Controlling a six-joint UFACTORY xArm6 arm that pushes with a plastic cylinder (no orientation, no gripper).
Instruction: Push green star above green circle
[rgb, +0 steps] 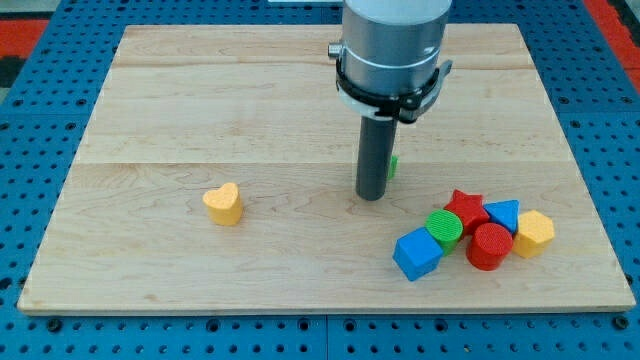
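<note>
The green star (393, 166) shows only as a small green sliver at the right edge of my rod, which hides most of it. My tip (372, 196) rests on the board just in front of and to the left of the star. The green circle (444, 229) stands below and to the right, in a tight cluster of blocks near the view's bottom right. The star is above and left of the circle, with a gap between them.
Around the green circle are a red star (465, 207), a blue triangle block (503, 213), a red cylinder (489, 246), a yellow block (534, 233) and a blue cube (417, 253). A yellow heart (224, 203) lies alone at the view's left. The wooden board (200, 100) sits on a blue pegboard.
</note>
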